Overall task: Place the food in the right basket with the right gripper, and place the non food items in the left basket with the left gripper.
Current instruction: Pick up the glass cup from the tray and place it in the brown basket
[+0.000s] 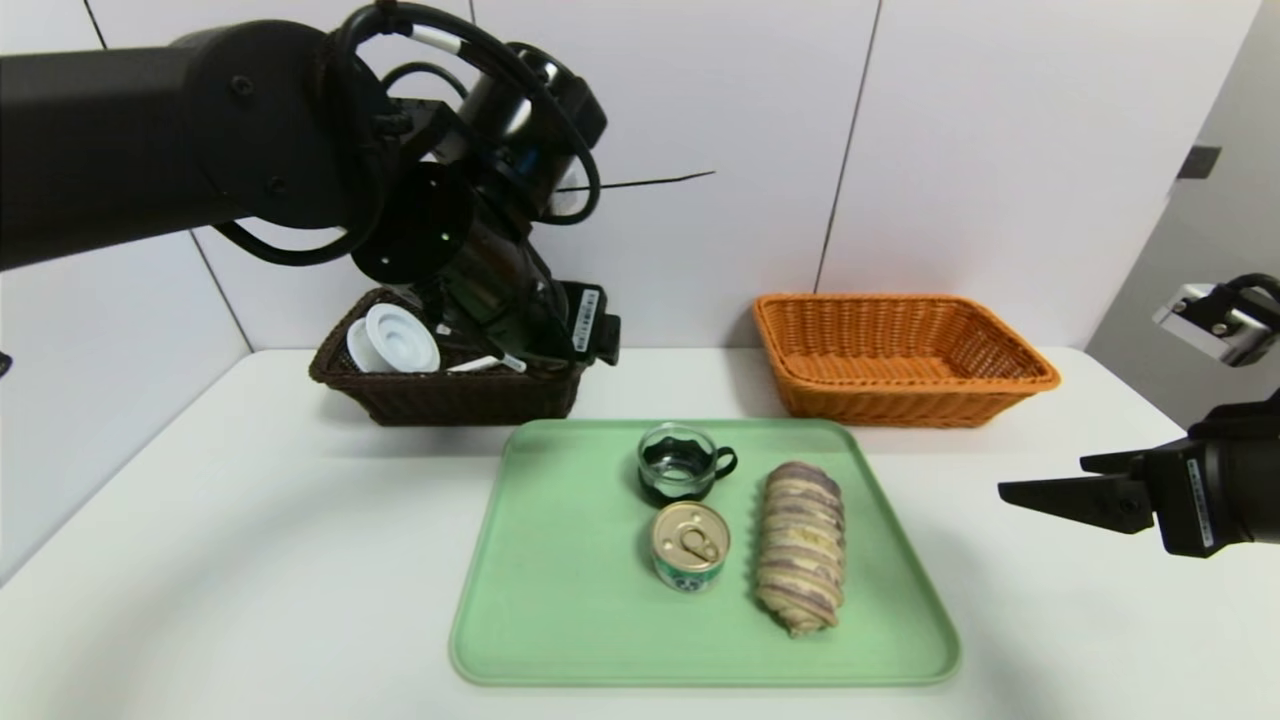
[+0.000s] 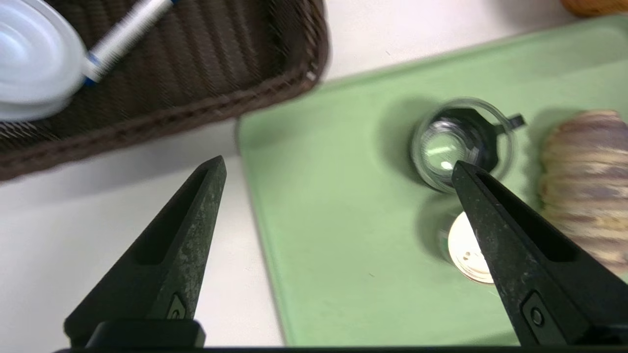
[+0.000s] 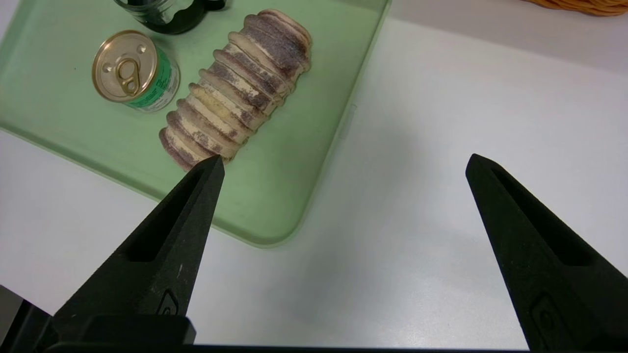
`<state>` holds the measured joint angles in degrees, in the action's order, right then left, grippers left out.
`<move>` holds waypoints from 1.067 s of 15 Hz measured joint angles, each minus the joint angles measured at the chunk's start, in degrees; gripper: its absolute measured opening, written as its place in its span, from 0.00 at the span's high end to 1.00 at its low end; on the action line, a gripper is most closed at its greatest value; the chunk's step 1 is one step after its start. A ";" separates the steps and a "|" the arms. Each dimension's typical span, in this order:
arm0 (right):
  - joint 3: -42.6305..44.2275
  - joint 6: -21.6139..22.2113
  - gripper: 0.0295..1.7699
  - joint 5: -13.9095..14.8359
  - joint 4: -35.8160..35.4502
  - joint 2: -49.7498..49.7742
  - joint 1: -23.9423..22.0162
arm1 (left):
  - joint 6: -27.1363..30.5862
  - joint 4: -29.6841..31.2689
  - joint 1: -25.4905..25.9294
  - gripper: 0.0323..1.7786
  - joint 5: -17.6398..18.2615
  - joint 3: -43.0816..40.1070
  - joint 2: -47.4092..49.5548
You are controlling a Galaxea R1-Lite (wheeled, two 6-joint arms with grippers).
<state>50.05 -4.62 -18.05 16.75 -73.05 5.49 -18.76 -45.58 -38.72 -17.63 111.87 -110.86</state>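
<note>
On the green tray [image 1: 560, 600] stand a clear glass cup with a black handle [image 1: 680, 462], a green-label can with a gold lid [image 1: 690, 545] and a striped bread roll [image 1: 800, 548]. The dark brown left basket [image 1: 440, 400] holds the white ring dispenser [image 1: 395, 338] and the blue-capped white marker [image 2: 127, 34]. My left gripper [image 2: 337, 164] hangs open and empty above that basket's tray-side end. The orange right basket [image 1: 900, 395] holds nothing that I can see. Off the tray's right side, my right gripper [image 1: 1042, 477] stands open over bare table, holding nothing.
The two baskets sit at the back of the white table against the wall, with the tray in front between them. My left arm's bulk hangs over the dark basket.
</note>
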 joint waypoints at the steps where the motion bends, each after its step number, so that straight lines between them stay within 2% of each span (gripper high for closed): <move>1: -0.15 0.00 0.04 -0.02 -0.02 0.06 -0.04 | -2.23 -0.80 -0.89 0.08 0.00 -0.05 -0.57; 5: -0.67 0.00 0.04 0.00 -0.05 0.61 -0.04 | -7.64 -1.24 -2.57 0.06 0.07 -0.10 -3.00; 16: -0.85 0.00 0.04 0.00 -0.02 0.78 -0.15 | -13.07 -1.16 -4.50 0.05 0.02 0.22 -9.67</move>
<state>49.20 -4.62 -18.05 16.73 -72.27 5.34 -31.83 -46.74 -43.22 -17.60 112.09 -120.53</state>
